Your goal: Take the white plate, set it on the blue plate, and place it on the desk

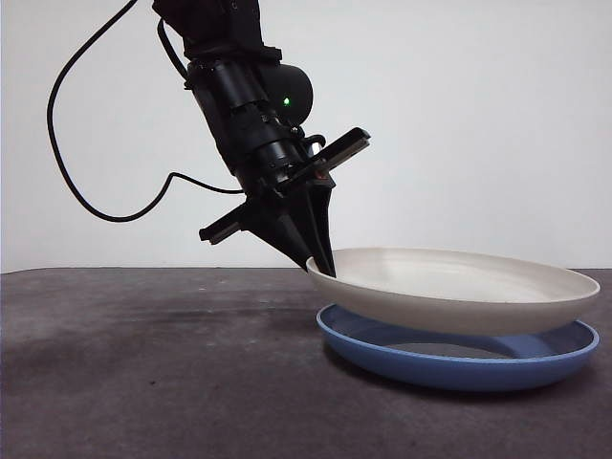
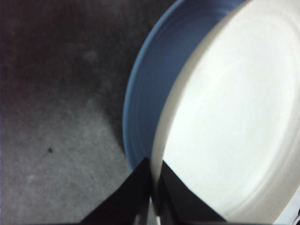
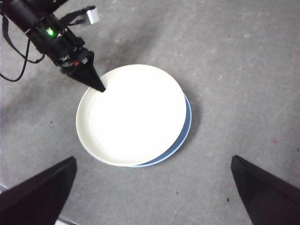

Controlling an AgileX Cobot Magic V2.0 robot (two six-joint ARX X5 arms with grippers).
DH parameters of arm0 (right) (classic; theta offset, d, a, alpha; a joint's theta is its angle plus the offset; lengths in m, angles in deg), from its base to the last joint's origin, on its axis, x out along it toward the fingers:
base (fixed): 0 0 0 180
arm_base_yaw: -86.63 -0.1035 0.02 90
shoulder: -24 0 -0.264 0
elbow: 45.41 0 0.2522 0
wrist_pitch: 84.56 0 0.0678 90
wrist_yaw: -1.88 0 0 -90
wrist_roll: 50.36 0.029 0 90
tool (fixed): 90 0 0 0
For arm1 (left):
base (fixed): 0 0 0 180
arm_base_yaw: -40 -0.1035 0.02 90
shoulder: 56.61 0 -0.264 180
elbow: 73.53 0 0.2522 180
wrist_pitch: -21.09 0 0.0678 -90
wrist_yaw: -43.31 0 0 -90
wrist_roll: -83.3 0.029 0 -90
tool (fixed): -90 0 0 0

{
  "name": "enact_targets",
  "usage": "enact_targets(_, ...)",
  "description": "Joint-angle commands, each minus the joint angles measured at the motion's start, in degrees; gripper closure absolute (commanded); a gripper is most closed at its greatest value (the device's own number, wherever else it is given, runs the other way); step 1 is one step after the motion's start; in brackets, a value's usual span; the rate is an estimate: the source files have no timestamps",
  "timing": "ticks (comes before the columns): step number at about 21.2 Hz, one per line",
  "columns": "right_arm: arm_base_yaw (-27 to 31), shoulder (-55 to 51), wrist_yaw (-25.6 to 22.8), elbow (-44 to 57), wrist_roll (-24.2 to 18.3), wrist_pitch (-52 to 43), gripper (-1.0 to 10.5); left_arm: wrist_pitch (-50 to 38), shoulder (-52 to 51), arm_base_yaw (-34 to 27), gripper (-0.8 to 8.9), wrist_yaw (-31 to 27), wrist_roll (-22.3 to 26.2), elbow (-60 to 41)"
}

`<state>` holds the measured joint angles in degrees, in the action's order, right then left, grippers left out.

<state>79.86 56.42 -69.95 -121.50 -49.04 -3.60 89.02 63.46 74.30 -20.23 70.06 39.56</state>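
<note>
The white plate [image 1: 459, 287] lies over the blue plate [image 1: 459, 368], shifted slightly off centre so a blue crescent shows along one side. My left gripper [image 1: 323, 268] comes down from the upper left and is shut on the white plate's left rim, which stands a little above the blue rim. In the left wrist view the jaws [image 2: 153, 187] pinch the cream rim [image 2: 234, 117] with the blue plate [image 2: 145, 93] beneath. I cannot tell whether the white plate's underside rests on the blue one. My right gripper [image 3: 152, 161] hangs open high above both plates [image 3: 136, 117].
The dark grey desk [image 1: 143, 363] stretches bare to the left of the plates. A black cable [image 1: 86, 191] loops behind the left arm. The desk's near edge shows at a corner of the right wrist view [image 3: 9, 190].
</note>
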Motion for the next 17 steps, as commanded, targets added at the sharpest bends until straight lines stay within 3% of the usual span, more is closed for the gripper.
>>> enact_targets(1, -0.24, -0.04, -0.04, -1.14, -0.48, 0.00, 3.8, -0.37, 2.01, 0.59, 7.99, 0.04, -1.07, 1.77)
enact_targets(11, -0.24, -0.02, -0.02, -1.14, -0.46, 0.31, 3.8, -3.06, 4.07, 1.03, 7.65, 0.07, -2.40, 1.90)
enact_targets(15, -0.24, -0.02, -0.02, -1.14, -0.46, 0.35, 3.8, -3.02, 4.07, 1.03, 4.46, 0.11, -2.47, 2.40)
enact_targets(17, -0.24, -0.02, -0.02, -1.14, -0.46, 0.37, 3.8, -2.43, 4.07, 1.01, 3.46, 0.13, -2.73, 3.85)
